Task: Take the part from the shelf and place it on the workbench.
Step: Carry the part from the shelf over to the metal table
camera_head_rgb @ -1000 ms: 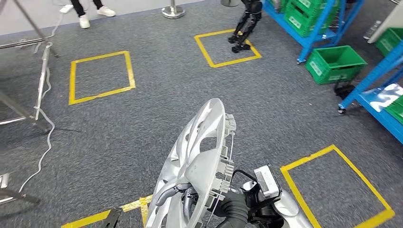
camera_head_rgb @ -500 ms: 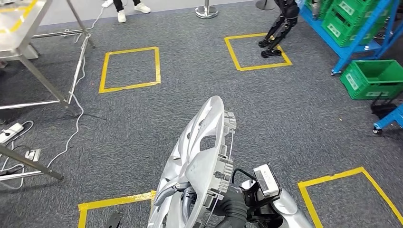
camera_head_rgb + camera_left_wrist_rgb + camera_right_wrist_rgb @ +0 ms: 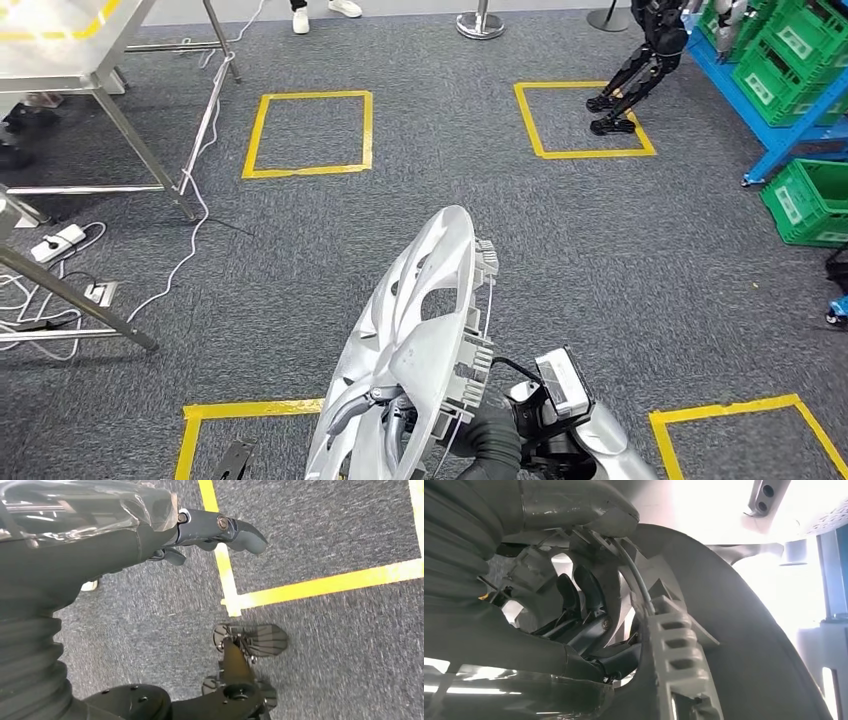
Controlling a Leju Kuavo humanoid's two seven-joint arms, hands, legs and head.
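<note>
In the head view, the silver hubcap (image 3: 415,345) stood on edge at the lower centre of the frame, its long axis running from the bottom edge up and slightly right, its ribbed clip rim turned toward the right. The right hand (image 3: 490,440) gripped it from the lower right, dark fingers passing through the spoke openings. Below lay grey carpet (image 3: 330,250) marked with yellow tape squares (image 3: 308,133); a steel workbench (image 3: 70,45) stood at the upper left with white cables (image 3: 60,270) beneath it, blue shelving with green crates (image 3: 800,60) at the upper right, and another robot's dark legs (image 3: 630,80) beside it. In the left wrist view, the left hand (image 3: 200,535) hung over the carpet at the upper left, its thumb extended and holding nothing; whether the other fingers were spread could not be told. In the right wrist view, the hubcap's inner face filled the right half, dark fingers (image 3: 581,597) curled through an opening at centre left.
</note>
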